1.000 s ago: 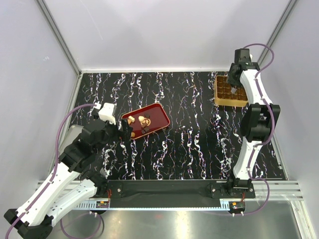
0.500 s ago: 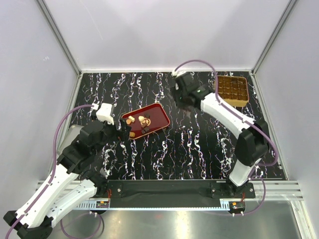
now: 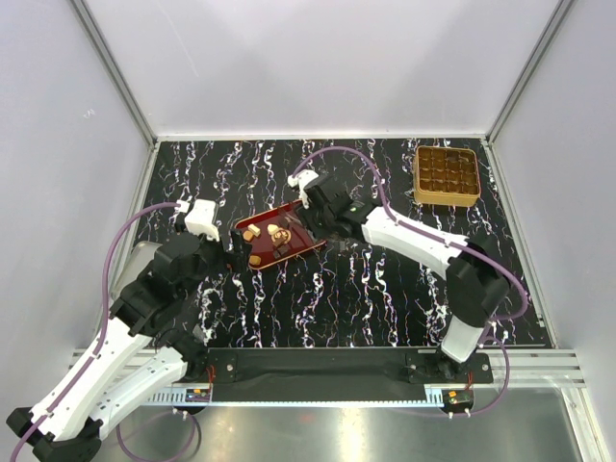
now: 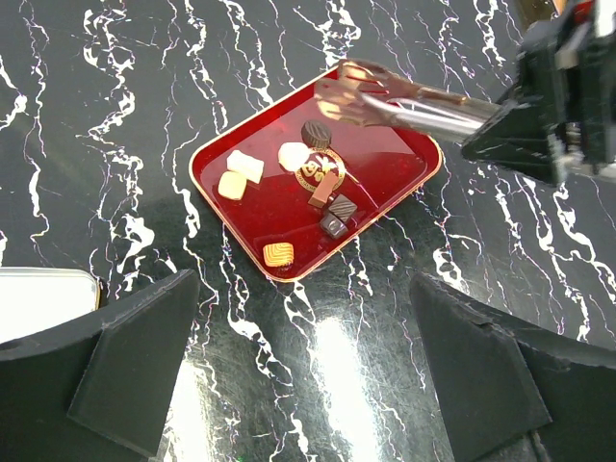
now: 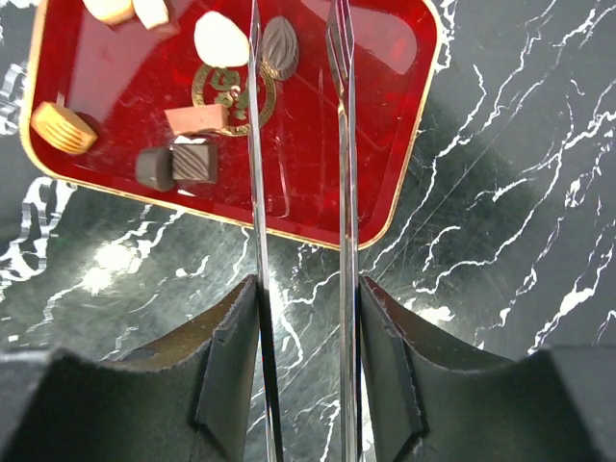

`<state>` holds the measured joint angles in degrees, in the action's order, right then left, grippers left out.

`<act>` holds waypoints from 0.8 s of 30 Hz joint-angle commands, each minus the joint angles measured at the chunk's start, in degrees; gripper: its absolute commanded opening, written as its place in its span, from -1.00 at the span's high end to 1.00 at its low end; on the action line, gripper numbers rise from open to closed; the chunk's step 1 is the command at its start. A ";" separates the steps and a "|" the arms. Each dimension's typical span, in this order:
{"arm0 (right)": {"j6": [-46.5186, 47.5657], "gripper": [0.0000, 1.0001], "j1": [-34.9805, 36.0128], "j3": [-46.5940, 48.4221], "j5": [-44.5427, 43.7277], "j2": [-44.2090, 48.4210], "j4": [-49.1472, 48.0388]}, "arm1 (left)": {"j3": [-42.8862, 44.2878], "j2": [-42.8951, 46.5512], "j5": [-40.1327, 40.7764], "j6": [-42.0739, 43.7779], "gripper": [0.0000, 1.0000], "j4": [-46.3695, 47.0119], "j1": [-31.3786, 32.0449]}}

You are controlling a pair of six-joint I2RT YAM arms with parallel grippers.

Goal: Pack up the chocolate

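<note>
Several pieces of chocolate lie in the red tray (image 4: 385, 164): a dark oval (image 4: 316, 133), a cream lump (image 4: 294, 155), tan pieces (image 4: 239, 173), a brown bar (image 4: 322, 192), dark squares (image 4: 337, 217) and a ridged golden piece (image 4: 279, 254). My right gripper (image 5: 308, 366) is shut on metal tongs (image 5: 256, 192), whose two arms stand apart. Their tips hang over the tray beside the dark oval (image 5: 280, 48), with nothing between them. My left gripper (image 4: 308, 375) is open and empty, above the table at the left end of the tray (image 3: 274, 262).
A square golden box (image 3: 447, 175) with a grid of compartments sits at the back right corner. A pale grey object (image 4: 43, 298) lies at the table's left edge beside my left arm. White walls enclose the black marbled table.
My right arm has swung from over the golden box at the back right across to the red tray, carrying the tongs. The left arm has stayed put.
</note>
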<state>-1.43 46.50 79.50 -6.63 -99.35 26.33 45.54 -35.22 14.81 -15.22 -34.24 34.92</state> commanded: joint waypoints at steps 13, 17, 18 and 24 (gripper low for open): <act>5.47 0.00 2.72 2.50 -3.82 -6.55 -2.15 | 0.34 0.86 0.84 0.28 -0.98 2.07 -0.02; 5.30 0.02 2.81 2.76 -3.82 -7.17 -2.42 | 0.43 0.77 0.84 0.28 -0.98 2.07 -0.02; 5.21 0.02 2.81 2.94 -3.74 -7.26 -2.33 | 0.43 0.77 0.84 0.28 -0.98 2.07 -0.11; 5.21 0.10 2.89 3.11 -3.56 -7.88 -2.33 | 0.43 0.77 1.01 0.28 -0.98 1.98 -0.11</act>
<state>3.05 48.56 80.14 -9.47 -107.24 25.93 45.54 -35.22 14.85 -15.22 -34.22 34.92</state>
